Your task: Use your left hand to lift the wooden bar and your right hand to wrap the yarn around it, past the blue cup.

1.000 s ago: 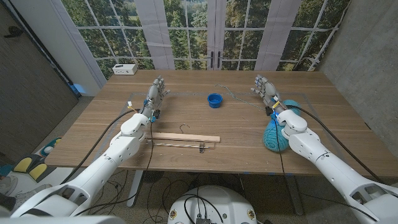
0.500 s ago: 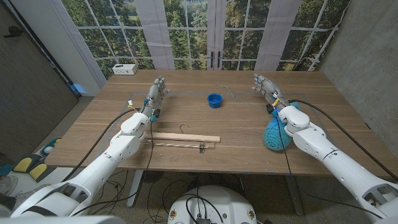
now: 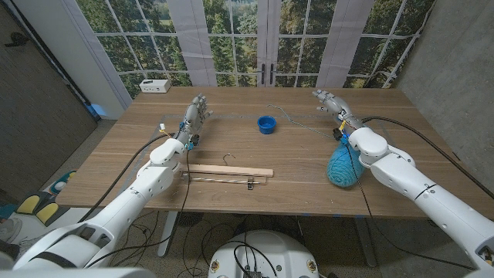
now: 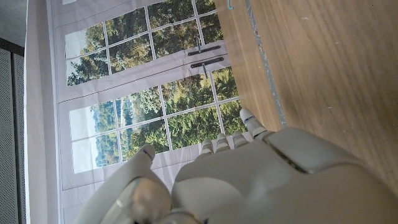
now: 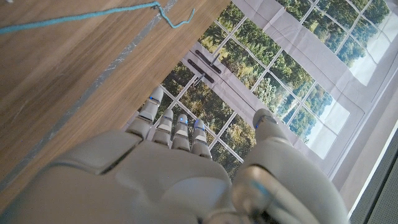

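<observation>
Both hands, left hand and right hand, empty with fingers extended; wooden bar looks light and stiff, best gripped mid-length; yarn soft, strand limp.

My arms are glossy white shells with rounded joint housings, each trailed by a black cable. The left hand and right hand are pale grey with segmented fingers; small blue and yellow fittings sit at the wrists.

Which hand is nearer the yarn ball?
Right. The right hand is just beyond the yarn ball on its side; the left hand is across the table.
</observation>
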